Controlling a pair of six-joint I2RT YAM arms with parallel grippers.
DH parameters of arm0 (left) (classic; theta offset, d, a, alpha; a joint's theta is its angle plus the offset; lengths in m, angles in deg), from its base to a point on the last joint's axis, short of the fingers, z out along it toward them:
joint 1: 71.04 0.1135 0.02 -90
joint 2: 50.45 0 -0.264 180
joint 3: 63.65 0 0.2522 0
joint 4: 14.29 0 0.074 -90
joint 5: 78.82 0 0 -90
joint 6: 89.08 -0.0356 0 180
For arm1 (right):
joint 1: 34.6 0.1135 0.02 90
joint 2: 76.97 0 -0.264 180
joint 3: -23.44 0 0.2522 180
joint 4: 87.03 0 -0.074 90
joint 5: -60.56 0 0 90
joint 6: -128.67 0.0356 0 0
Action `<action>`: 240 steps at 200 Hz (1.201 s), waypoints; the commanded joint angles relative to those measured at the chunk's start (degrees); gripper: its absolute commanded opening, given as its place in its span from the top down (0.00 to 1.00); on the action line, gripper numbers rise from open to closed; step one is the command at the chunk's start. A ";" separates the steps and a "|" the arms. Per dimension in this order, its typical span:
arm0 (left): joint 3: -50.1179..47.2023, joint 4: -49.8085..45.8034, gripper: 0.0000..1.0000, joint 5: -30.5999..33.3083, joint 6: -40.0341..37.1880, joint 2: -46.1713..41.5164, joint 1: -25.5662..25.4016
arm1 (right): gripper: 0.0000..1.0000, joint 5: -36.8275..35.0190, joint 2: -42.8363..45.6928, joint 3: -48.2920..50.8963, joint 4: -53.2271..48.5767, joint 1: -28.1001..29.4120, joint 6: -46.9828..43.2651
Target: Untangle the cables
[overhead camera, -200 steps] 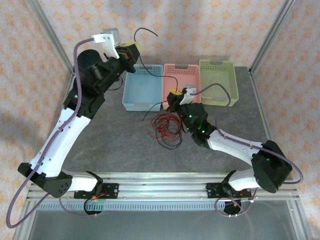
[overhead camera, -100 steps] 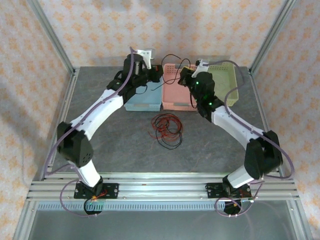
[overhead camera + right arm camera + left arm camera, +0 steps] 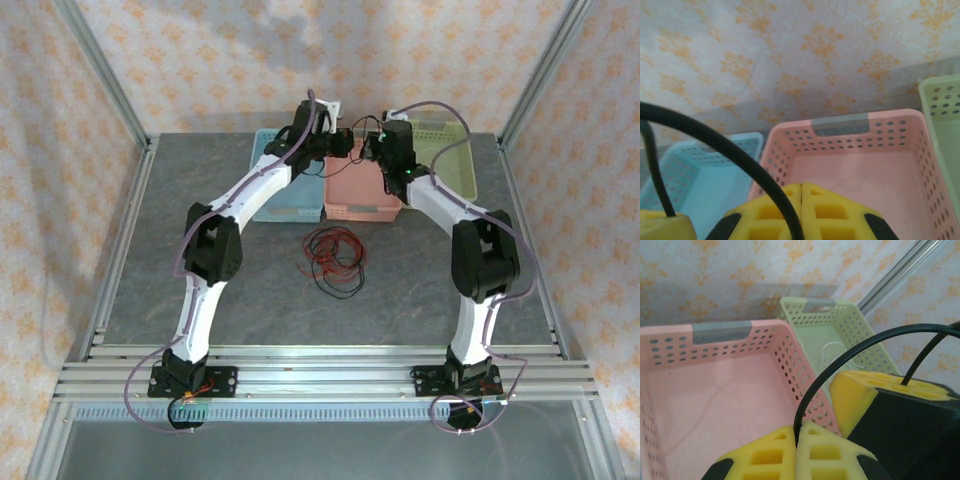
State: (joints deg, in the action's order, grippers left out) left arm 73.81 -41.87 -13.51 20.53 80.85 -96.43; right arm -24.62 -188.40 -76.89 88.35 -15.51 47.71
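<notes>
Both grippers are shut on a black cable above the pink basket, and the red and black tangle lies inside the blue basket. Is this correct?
No. In the top external view the red and black tangle lies on the table in front of the pink basket, not inside the blue basket. The left gripper and right gripper are shut on the black cable above the pink basket.

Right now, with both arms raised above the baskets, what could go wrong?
The left pincer and the right pincer are both shut on one black cable; pulling apart could strain it or make it slip out.
The pincers stand very close above the pink basket, so they might collide.
If that cable runs into the tangled pile on the table, it may drag it; I cannot tell.
</notes>
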 commanded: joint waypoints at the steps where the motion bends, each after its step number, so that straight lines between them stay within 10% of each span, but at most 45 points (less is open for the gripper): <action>1: 5.18 -3.99 1.00 0.78 -0.12 3.39 0.07 | 1.00 -4.98 -3.28 -5.25 -5.36 -0.91 -4.45; 78: 5.49 -5.69 1.00 5.85 0.24 9.26 0.13 | 1.00 -6.21 -10.31 -10.84 -12.74 -1.74 -7.53; 142: 6.38 -8.00 1.00 16.02 1.88 10.49 0.16 | 0.53 -2.01 -8.50 -10.18 -14.09 -1.72 -7.38; 240: 10.05 -10.39 1.00 19.08 2.09 13.10 0.32 | 0.38 -8.49 4.82 2.30 -17.97 -1.80 -8.37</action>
State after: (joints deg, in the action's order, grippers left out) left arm 82.05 -51.47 4.32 22.08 93.20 -96.38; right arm -29.80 -190.00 -78.13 71.85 -17.04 39.40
